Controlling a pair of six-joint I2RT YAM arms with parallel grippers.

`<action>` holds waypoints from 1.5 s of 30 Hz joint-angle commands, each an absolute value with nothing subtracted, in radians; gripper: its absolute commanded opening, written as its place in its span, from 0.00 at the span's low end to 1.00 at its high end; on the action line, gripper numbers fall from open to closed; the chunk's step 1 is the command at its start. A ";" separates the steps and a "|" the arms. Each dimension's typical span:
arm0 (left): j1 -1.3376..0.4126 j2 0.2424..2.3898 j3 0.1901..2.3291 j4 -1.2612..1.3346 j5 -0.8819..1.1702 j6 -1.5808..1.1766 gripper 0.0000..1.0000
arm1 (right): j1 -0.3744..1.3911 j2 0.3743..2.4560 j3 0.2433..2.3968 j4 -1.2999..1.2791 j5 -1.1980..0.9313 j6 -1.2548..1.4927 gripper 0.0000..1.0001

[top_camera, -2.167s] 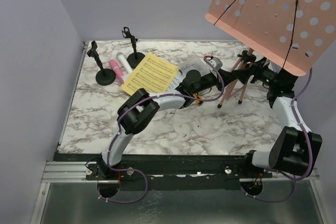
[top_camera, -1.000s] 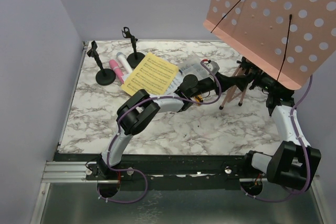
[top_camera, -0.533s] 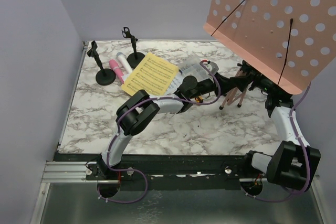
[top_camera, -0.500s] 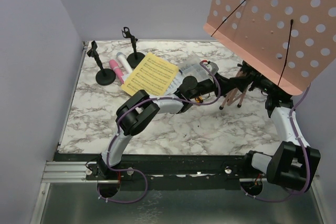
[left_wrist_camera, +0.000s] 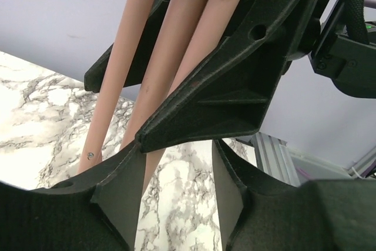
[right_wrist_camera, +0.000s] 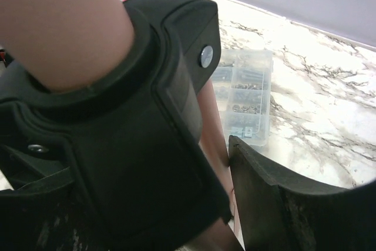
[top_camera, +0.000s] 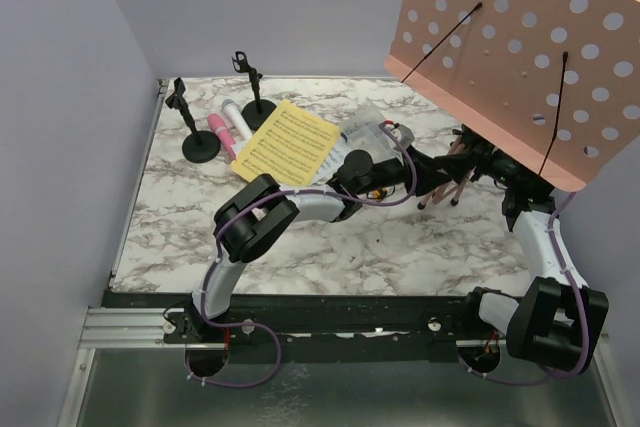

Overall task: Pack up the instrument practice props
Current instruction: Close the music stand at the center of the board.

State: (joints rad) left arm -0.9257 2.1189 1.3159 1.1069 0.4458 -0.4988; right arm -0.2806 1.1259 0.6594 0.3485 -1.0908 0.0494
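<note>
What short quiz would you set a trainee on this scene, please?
1. True or false: the pink microphone lies on the table.
2. Which wrist view shows the clear compartment box? A left, B right, C neither.
3. What colour is the sheet music beside that microphone?
Key: 1 true; 2 B; 3 yellow.

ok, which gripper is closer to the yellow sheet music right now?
Left. The left gripper sits at the music rack tripod legs, just right of the yellow sheet music; the right gripper is closing on the rack's hub, from the right.
</note>
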 commanded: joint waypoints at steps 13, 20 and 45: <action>-0.950 1.918 1.142 1.120 0.441 -0.517 0.75 | -0.293 1.130 0.626 0.342 -1.130 0.053 0.56; -0.930 1.839 1.101 1.121 0.360 -0.577 0.99 | -0.293 1.120 0.620 0.360 -1.157 0.079 0.54; -0.955 1.956 1.333 1.242 0.263 -0.536 0.93 | -0.293 1.166 0.630 0.393 -1.218 0.191 0.44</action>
State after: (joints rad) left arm -0.9485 1.9396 1.3083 1.1976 0.2630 -0.5575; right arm -0.2920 1.1336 0.6182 0.4740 -1.1690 0.0753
